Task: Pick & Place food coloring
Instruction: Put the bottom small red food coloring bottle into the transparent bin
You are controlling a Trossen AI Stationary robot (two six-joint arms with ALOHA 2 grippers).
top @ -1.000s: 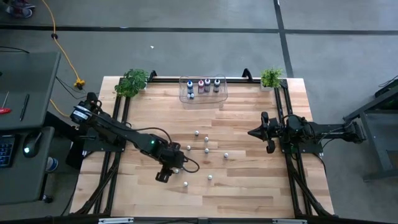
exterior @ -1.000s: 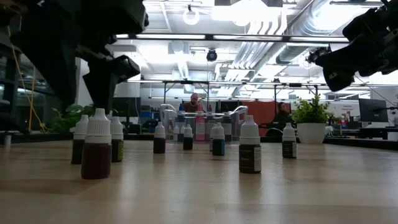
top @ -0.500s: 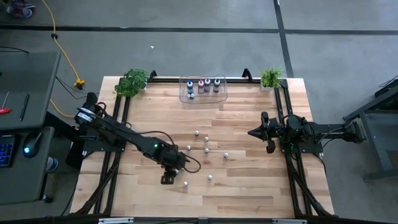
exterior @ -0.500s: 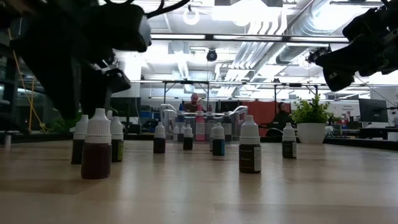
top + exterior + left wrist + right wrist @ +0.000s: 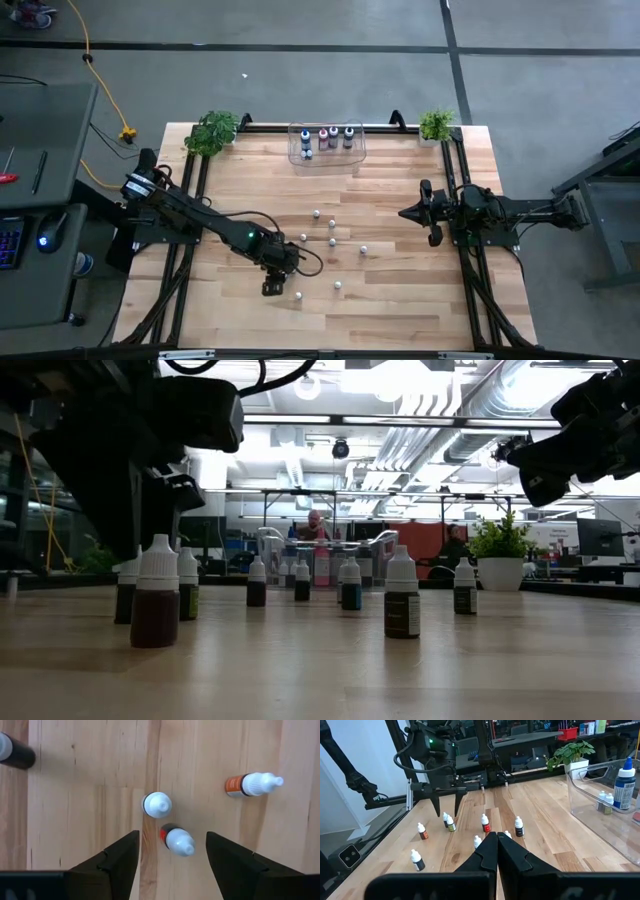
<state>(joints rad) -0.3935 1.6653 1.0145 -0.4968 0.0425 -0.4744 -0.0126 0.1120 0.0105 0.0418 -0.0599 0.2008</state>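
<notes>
Several tiny white-capped food coloring bottles point(image 5: 333, 241) stand upright on their bases across the middle of the wooden table. In the low view they form a row, with a dark-red one point(image 5: 155, 596) nearest. Larger blue, pink and dark bottles point(image 5: 327, 137) stand in the clear bin. My left gripper point(image 5: 272, 286) points down, open, over two small bottles near the table's near-left part. In the left wrist view it point(image 5: 172, 834) straddles a red-labelled bottle point(image 5: 176, 839) and a white-capped one point(image 5: 157, 804) without touching them. My right gripper point(image 5: 495, 840) waits, shut, above the table's right side.
The clear plastic bin point(image 5: 356, 152) sits at the far edge between two potted plants point(image 5: 213, 130) point(image 5: 436, 124). An orange-labelled bottle point(image 5: 252, 784) and a dark one point(image 5: 15, 752) stand close to my left gripper. Black frame rails run down both sides of the table.
My left gripper has moved a little toward the table's right and near edges, coming over the two small bottles, and has stayed open. The bottles have not moved.
</notes>
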